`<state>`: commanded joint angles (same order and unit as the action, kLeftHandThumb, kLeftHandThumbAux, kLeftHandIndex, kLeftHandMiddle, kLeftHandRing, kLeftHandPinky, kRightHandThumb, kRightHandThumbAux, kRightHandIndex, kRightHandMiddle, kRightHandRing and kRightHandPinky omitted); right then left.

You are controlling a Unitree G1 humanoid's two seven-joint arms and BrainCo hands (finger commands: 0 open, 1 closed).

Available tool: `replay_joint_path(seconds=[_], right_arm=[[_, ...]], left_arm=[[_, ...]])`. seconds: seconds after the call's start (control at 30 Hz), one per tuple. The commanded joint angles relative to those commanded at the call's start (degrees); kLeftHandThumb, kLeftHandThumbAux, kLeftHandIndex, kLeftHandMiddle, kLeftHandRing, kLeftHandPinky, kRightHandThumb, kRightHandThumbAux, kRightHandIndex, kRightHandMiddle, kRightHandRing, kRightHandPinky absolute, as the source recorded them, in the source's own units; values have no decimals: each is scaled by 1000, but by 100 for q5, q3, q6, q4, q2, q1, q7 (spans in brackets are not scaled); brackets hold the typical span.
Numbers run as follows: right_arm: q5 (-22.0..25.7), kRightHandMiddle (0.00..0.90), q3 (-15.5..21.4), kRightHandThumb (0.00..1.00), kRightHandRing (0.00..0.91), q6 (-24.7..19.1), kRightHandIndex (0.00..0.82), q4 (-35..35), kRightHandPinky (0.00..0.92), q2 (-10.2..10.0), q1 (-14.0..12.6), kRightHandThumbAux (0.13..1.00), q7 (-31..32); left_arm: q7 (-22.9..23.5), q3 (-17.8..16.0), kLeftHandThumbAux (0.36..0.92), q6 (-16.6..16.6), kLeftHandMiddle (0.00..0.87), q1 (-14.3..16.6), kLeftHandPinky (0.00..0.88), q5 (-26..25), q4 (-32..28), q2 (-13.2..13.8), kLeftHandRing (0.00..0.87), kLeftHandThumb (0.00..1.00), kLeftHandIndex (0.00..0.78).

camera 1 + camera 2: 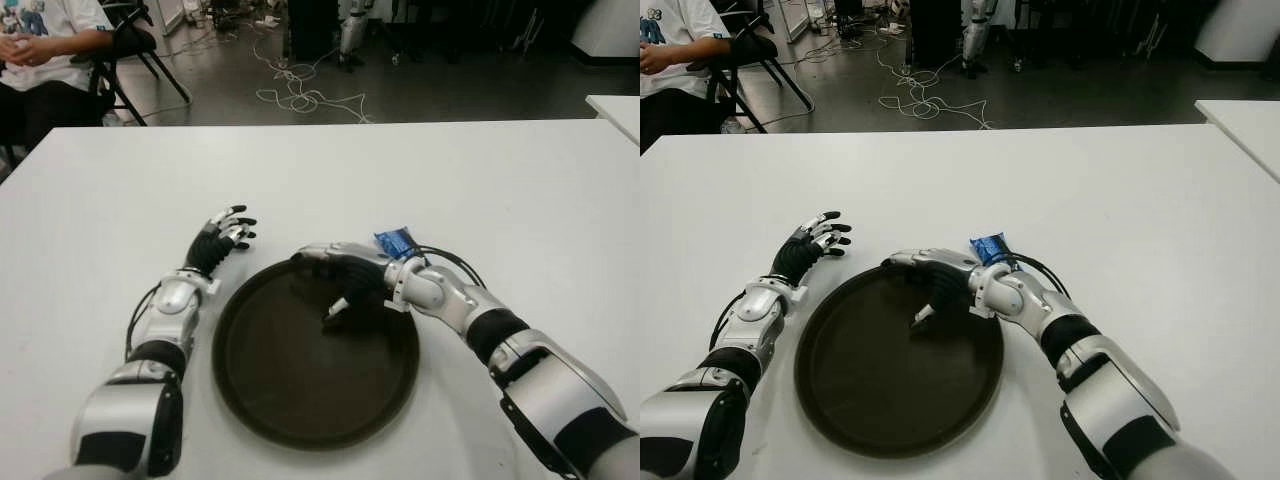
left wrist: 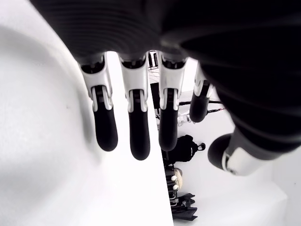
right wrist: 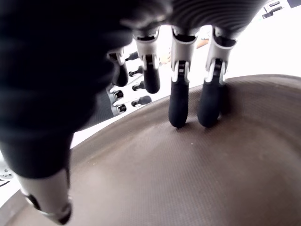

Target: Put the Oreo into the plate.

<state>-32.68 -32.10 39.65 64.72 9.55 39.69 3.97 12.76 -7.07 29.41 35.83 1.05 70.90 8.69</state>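
From the left eye I see one white table (image 1: 500,180) with one dark round plate (image 1: 300,400) on it. Beyond the table's far edge lie a grey floor (image 1: 450,90), loose cables (image 1: 300,90), one folding chair (image 1: 135,45), and one seated person (image 1: 40,60) by the far left corner. One blue Oreo pack (image 1: 396,241) lies on the table just past the plate's far right rim, beside my right wrist, held by nothing. My right hand (image 1: 345,280) reaches over the plate's far part, fingers extended and empty. My left hand (image 1: 225,235) shows left of the plate's far rim, fingers loosely spread.

The right eye gives the same count: one plate, one Oreo pack, two hands.

The left wrist view shows four straight fingers (image 2: 104,127) and the thumb over bare table, grasping nothing.

The right wrist view shows fingertips (image 3: 178,110) down near the plate's floor, thumb apart, nothing between them.
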Motion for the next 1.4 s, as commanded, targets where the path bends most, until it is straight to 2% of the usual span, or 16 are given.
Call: replay_joint_path(seconds=[0.3,0.57,0.73,1.0,1.23,1.4], right_arm=[[-54,210,55,0,214,99,169,161,198,-38,-20,729,-891],[-102,227,120,0,233,98,175,349,231,-59,22,726,-1271],[-111,239,154,0,248,120,186,450,261,-90,37,723,-1390],[-164,222,128,0,234,61,174,537,241,-99,85,706,-1500],[-187,221,137,0,228,56,173,596,240,-87,126,724,-1640],[-142,228,188,0,240,102,177,635,272,-76,161,738,-1750]], left_arm=[[38,-7,547,-8,305,-6,330,-11,6,7,318,289,181],[34,12,564,13,299,-15,332,7,-16,5,316,302,175],[8,22,558,5,296,-12,342,19,-10,5,317,297,169],[3,17,568,-32,295,-1,334,4,0,4,316,299,174],[-17,15,575,-53,288,6,332,6,12,1,311,302,169],[-52,15,569,-34,296,8,333,13,18,-4,316,307,177]])
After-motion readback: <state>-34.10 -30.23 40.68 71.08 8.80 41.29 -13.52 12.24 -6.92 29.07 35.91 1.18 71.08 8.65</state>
